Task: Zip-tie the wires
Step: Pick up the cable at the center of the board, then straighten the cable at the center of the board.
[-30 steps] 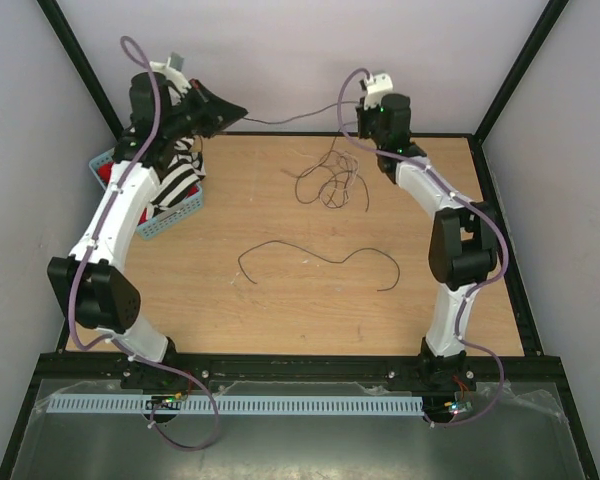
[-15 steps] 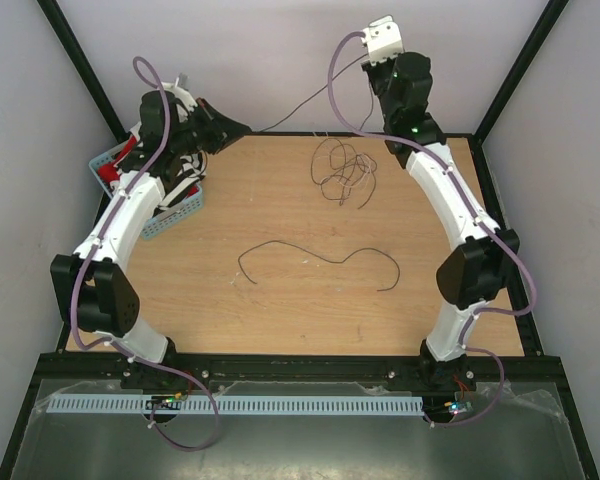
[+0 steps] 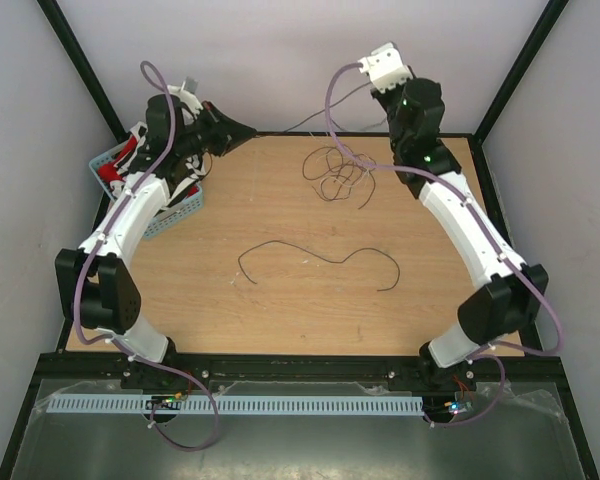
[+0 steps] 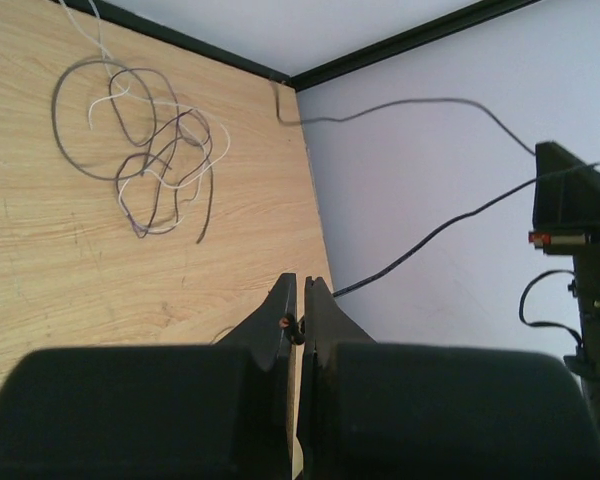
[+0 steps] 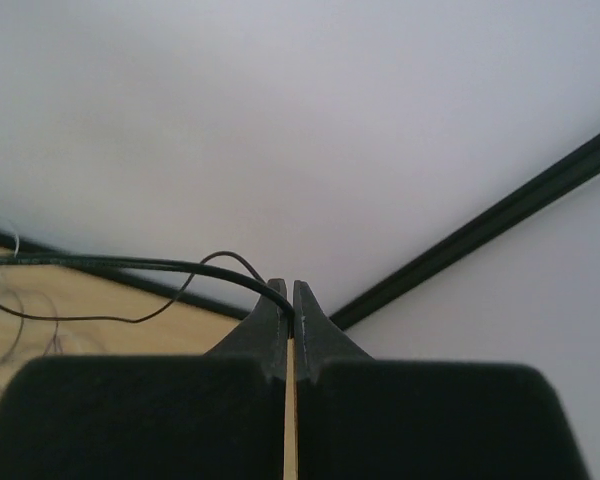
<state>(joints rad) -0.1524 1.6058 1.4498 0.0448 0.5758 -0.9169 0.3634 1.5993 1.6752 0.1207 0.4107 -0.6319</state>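
Observation:
The wires are a loose tangle [image 3: 338, 172] of thin dark and pale strands at the back of the wooden table [image 3: 280, 310]. The tangle also shows in the left wrist view [image 4: 145, 150]. One dark strand [image 3: 300, 124] hangs in the air between both grippers. My left gripper [image 3: 242, 130] is shut on its bare end [image 4: 283, 320], as the left wrist view [image 4: 300, 285] shows. My right gripper [image 3: 380, 92] is raised at the back wall and is shut on a dark strand [image 5: 130, 264], its jaws pressed together [image 5: 291, 290]. A second strand [image 4: 400, 105] runs from the tangle up to it.
A separate long dark wire [image 3: 320, 260] lies curved in the middle of the table. A blue basket [image 3: 165, 222] with striped and red items stands at the back left, under my left arm. Black frame posts rise at the back corners.
My right arm has stretched up and to the right, lifting its strand. My left gripper has dropped a little towards the table's back edge. The tangle has shifted slightly towards the back.

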